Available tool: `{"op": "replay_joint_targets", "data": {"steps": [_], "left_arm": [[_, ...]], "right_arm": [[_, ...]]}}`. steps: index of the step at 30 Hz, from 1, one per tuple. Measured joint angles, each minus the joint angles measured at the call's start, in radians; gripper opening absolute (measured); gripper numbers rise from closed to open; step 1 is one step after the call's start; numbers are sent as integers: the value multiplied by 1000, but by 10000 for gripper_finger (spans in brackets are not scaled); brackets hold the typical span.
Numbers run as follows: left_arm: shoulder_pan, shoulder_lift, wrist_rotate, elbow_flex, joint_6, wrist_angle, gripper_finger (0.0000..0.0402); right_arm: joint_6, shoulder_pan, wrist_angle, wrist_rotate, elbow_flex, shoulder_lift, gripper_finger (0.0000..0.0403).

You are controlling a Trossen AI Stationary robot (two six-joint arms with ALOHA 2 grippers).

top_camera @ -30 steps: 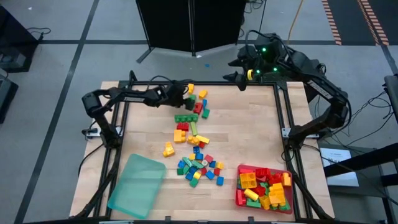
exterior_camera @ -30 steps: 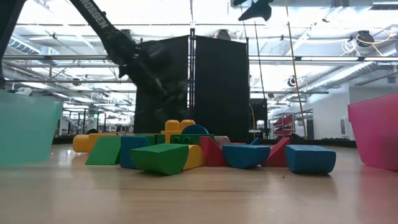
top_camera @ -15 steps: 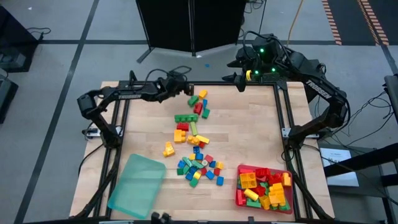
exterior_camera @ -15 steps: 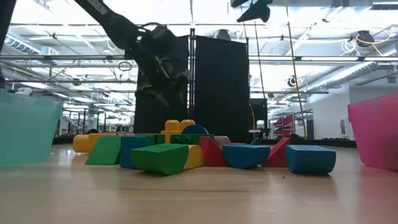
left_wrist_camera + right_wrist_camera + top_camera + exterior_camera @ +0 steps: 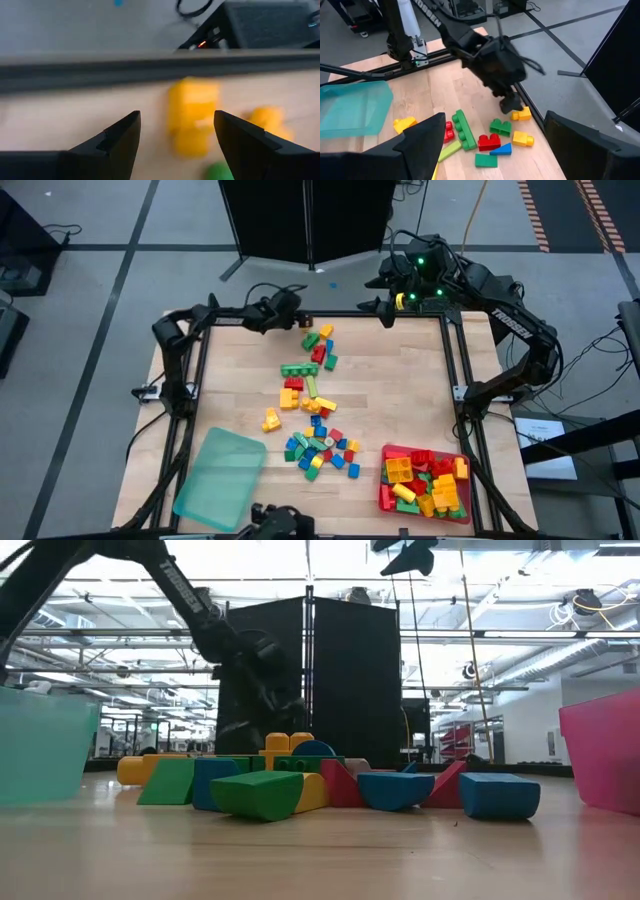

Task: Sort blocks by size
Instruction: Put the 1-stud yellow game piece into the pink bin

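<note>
While both arms sit at the table's far edge, nothing is held.

Left gripper (image 5: 296, 323): fingers spread, empty; over the far rail, just short of a yellow brick (image 5: 191, 118) that shows between its fingertips in the left wrist view.
Right gripper (image 5: 385, 308): fingers spread wide, empty; raised at the far right corner, waiting, well apart from any brick.
Far cluster (image 5: 320, 346): yellow, green, red and blue bricks near the far edge, closest to the left gripper.
Mid group (image 5: 298, 385): long green plate (image 5: 296, 369) with red and yellow bricks just below it, table centre.
Near pile (image 5: 320, 448): mostly tiny cubes, mixed colours, between the two trays.
Red tray (image 5: 384, 492): near right corner, already holds a heap of larger red and yellow bricks.
Teal tray (image 5: 222, 476): near left, no bricks seen in it.
Progress, est.: early to mid; big ones partly sorted, small ones not yet.
Handling, est.: bricks are light, rigid, smooth plastic, not fragile; likely to skid on wood if nudged.
Grip, est.: pinch across the flat side walls, not over the studs; oblong bricks across the short width; tiny cubes need centred, square closing or they'll pop out.
Risk: crowded neighbours in the piles may get bumped.
</note>
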Motion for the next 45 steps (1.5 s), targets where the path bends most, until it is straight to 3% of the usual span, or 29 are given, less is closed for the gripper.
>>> {"op": "replay_joint_targets", "data": {"steps": [9, 14, 19, 27, 30, 33, 34, 36, 40, 45], "left_arm": [[2, 177, 104, 259, 89, -160, 255], [2, 183, 288, 258, 108, -73, 255], [-39, 196, 400, 259, 87, -66, 255], [-68, 193, 436, 265, 218, -167, 255], [-52, 182, 518, 265, 254, -197, 255], [-29, 127, 547, 263, 228, -226, 255], [-22, 95, 549, 263, 221, -239, 255], [-10, 27, 568, 263, 223, -255, 255], [15, -151, 584, 264, 244, -327, 255], [21, -404, 496, 265, 298, -431, 255]], "right_arm": [[18, 14, -37, -3, -1, 0, 327], [18, 42, -47, -4, -1, -1, 327], [13, 59, -30, -3, -1, -2, 327], [6, 67, -32, 3, -1, -2, 327], [-6, 55, -53, 123, -1, 1, 327], [-47, 28, -75, 345, -3, 33, 327], [-62, 14, -74, 375, -8, 51, 327], [-93, -13, -73, 365, -23, 96, 327], [-124, -68, -3, 246, -64, 210, 327], [-137, -96, 67, 182, -68, 396, 327]]}}
